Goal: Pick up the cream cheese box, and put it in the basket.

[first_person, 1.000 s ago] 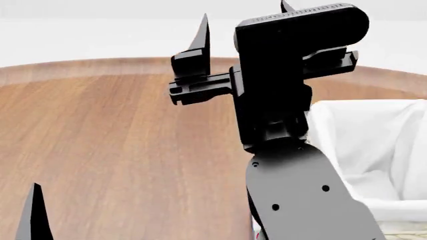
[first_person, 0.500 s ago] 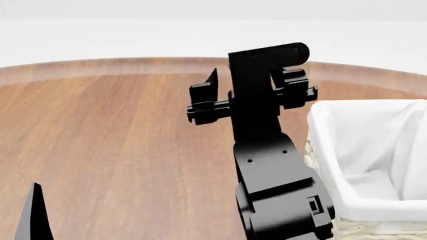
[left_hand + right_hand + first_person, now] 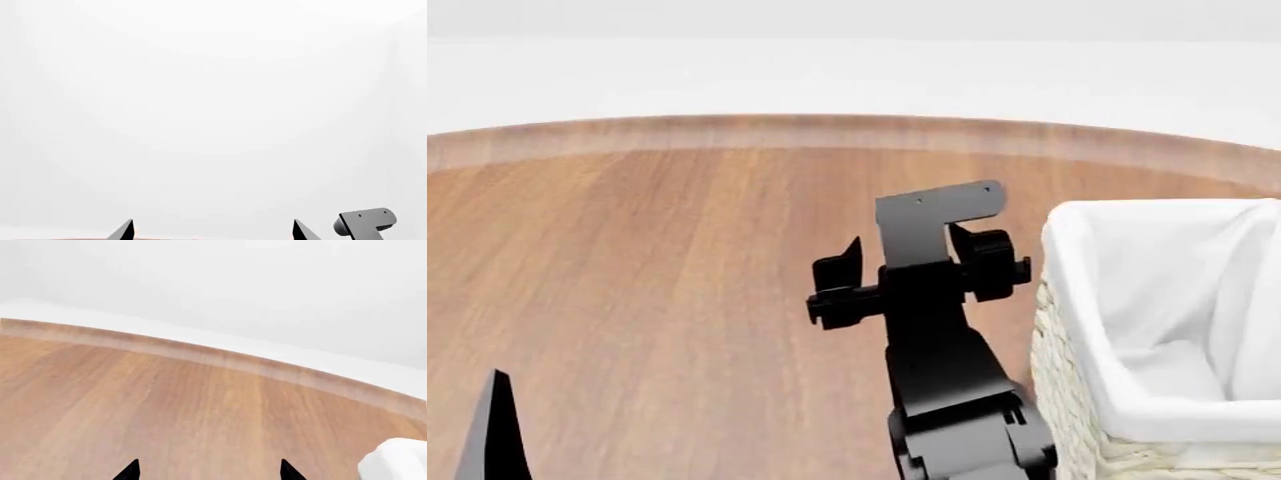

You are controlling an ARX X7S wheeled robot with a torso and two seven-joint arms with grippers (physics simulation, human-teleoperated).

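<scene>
While the cream cheese box appears in none of the three views, the right gripper point(image 3: 914, 270) hangs over the wooden table point(image 3: 654, 290), just beside the basket point(image 3: 1068, 400), which fills the head view's 4 o'clock corner. The right wrist view shows two dark fingertips point(image 3: 128, 471) set wide apart with only bare wood between them, so the jaws stand wide and hold nothing. The basket's white cloth liner point(image 3: 1161, 290) shows no box in the part that can be seen, though its floor is mostly cut off by the frame. The left gripper point(image 3: 210, 231) points at blank white backdrop, its two tips likewise well apart and empty; one of its fingers point(image 3: 494, 430) pokes into the head view at 8 o'clock. Judged from this, the task is either at its very start, with the box yet to be found and grasped, or the box already lies out of sight; the pictures cannot settle which.
</scene>
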